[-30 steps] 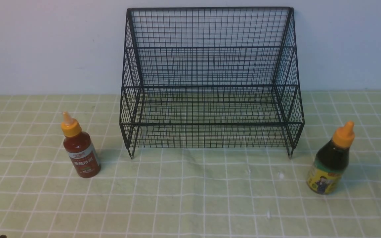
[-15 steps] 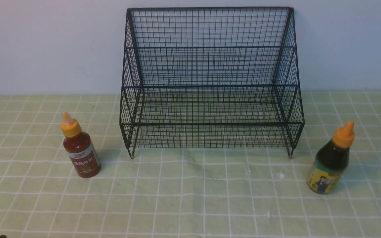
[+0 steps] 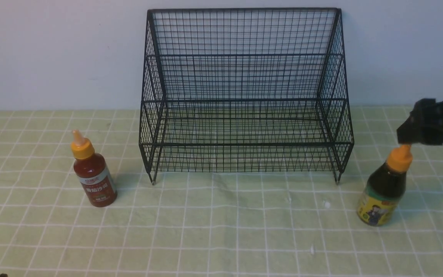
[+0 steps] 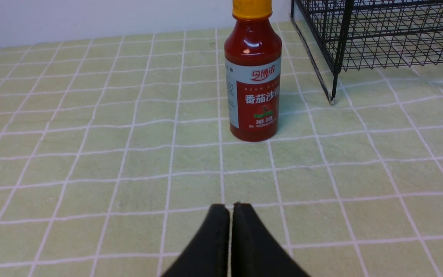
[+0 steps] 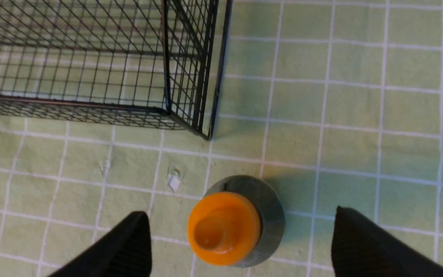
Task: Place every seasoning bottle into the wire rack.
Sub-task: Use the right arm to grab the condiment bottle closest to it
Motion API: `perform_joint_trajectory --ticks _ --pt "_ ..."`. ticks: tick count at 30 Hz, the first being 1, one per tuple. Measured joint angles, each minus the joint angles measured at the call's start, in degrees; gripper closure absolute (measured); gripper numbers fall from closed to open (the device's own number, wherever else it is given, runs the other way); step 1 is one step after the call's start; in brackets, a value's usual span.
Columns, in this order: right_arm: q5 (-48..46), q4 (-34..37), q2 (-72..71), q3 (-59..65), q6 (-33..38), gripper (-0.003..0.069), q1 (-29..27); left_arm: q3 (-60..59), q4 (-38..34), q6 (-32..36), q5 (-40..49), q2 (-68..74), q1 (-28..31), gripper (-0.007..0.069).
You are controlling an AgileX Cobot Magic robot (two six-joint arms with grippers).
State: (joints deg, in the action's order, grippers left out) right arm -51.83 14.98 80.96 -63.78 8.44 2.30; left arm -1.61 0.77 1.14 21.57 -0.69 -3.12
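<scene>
A: Right gripper [image 5: 241, 212]?
B: I have it spread wide above the dark bottle [image 3: 383, 188], jaws either side of the cap, nothing held. Bottle's upright on the table, just right of the rack [image 3: 244, 100].
A: Left gripper [image 4: 230, 206]?
B: Pinched together, empty, on the near side of the red bottle [image 3: 94, 177]. That one stands left of the rack.

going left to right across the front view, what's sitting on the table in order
red sauce bottle → wire rack → dark sauce bottle
</scene>
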Motion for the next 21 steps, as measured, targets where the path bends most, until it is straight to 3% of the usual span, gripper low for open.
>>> perform_joint_trajectory --ticks 10,12,17,21 --pt "1.2 2.8 7.3 0.0 2.7 0.0086 0.0 0.0 0.0 0.0 0.0 0.0 0.0 0.0631" --pt "1.2 3.0 7.7 0.0 2.7 0.0113 0.0 0.1 0.0 0.0 0.0 0.0 0.0 0.0631" --pt "1.6 2.9 8.7 -0.1 2.9 0.0371 0.0 0.1 0.0 0.0 0.0 0.0 0.0 0.0631" --pt "-0.4 2.6 8.7 -1.3 3.0 0.0361 0.1 0.1 0.0 0.0 0.0 0.0 0.0 0.0631"
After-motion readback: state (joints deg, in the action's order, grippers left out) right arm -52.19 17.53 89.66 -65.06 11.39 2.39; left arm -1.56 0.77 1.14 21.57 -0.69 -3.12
